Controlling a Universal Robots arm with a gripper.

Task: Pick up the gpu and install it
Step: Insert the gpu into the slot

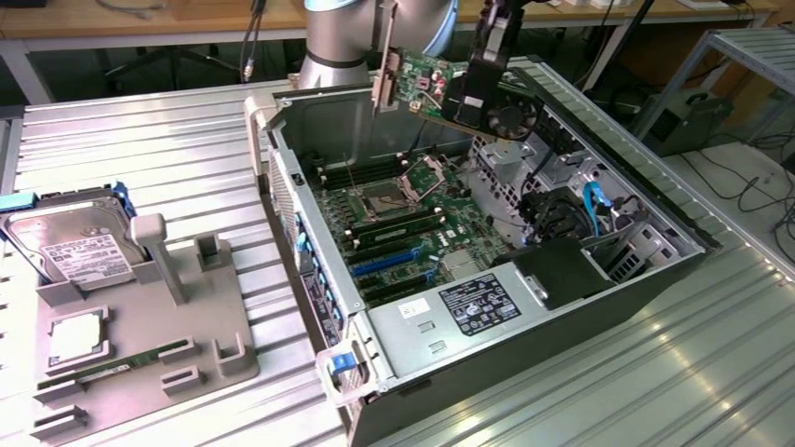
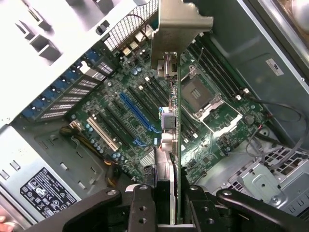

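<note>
At the near end of the open computer case (image 1: 653,279), which lies on its side on a ribbed metal table (image 1: 149,130), a power supply (image 1: 478,303) with a dark label fills the corner. Beside the case, on the exterior view's left, a grey tray (image 1: 186,358) carries a hard drive (image 1: 74,244) with a white label, a square processor chip (image 1: 74,337) and a narrow green memory stick (image 1: 118,365). The tray's nearest corner is cut off by the picture's edge.

Deeper inside the case the motherboard (image 1: 397,219) lies bare. Its blue expansion slots (image 1: 379,263) sit towards the power supply, and the processor socket (image 1: 379,200) lies beyond them.

Above the far end of the case, well clear of the motherboard, hangs the gpu (image 1: 435,79). It is tilted, with its silver bracket (image 1: 385,70) pointing to the exterior view's left and its round fan (image 1: 509,116) turned towards the exterior view's right. The gripper (image 1: 478,65) is clamped on it. In the wrist view two black fingers (image 2: 141,208) press the card from both sides. The gpu (image 2: 170,121) runs edge-on away from them, so neither face can be made out there. Its bracket (image 2: 181,21) hides part of the case's rear wall, and the gripper's body is cut off by the picture's edge. Which slot the card's lower edge lines up with cannot be told.

Farthest back, the arm (image 1: 342,37) is cut off by the picture's top.
</note>
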